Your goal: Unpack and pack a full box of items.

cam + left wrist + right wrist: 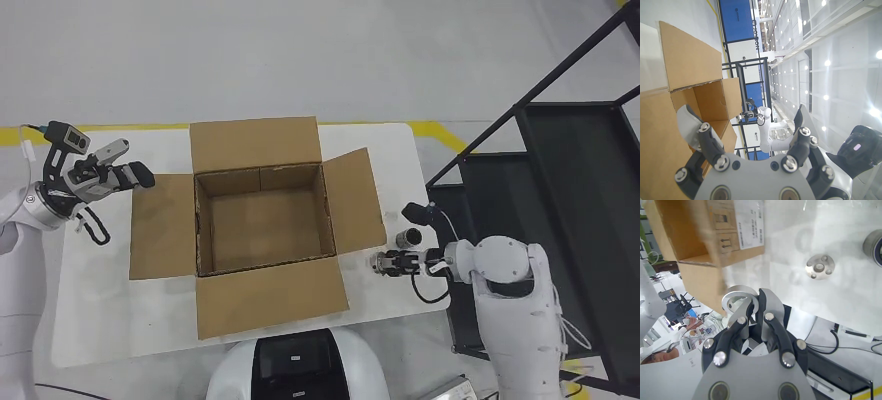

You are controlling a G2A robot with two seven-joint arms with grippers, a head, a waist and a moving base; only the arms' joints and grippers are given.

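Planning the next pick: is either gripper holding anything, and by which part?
The right gripper holds a round metal disc by its rim; the left gripper holds nothing.

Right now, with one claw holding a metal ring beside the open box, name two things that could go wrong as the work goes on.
1. The right claw pinches the metal ring by its rim only, close to a flap of the box. If carried in, it may catch the flap and slip.
2. The metal cylinder stands near the table's edge by that arm, so a swing could knock it off.
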